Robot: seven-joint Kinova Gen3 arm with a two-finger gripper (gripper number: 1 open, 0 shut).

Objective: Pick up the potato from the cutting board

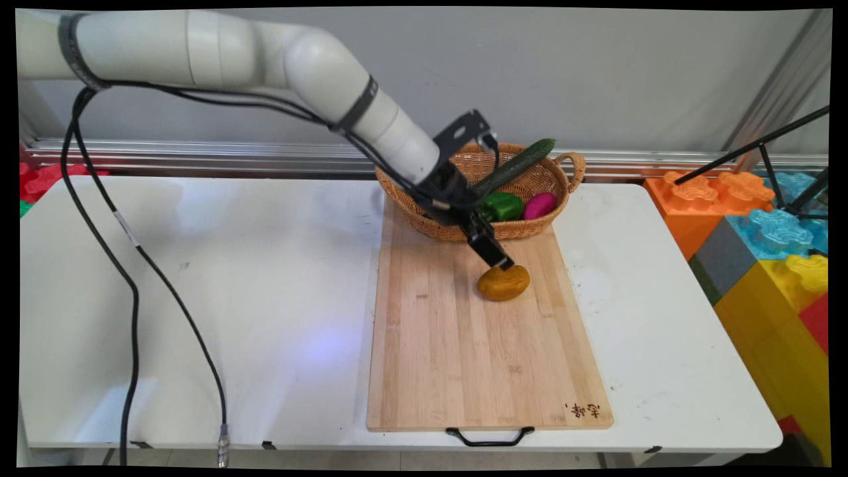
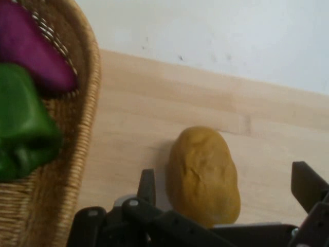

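Potato (image 1: pixel 503 283) lies on the board (image 1: pixel 464 358), just in front of the basket (image 1: pixel 464 228). Gripper (image 2: pixel 226 193) hovers above it with fingers (image 2: pixel 147 186) spread wide, still higher than the potato, not yet pressing it. Basket, at the board's far end, holds a pepper (image 1: pixel 501 206), a cucumber (image 1: pixel 517 165) and a purple vegetable (image 1: pixel 539 205). Potato is rounded and smooth: if the fingers close off-centre it could roll or squirt out toward the basket, which sits close by.
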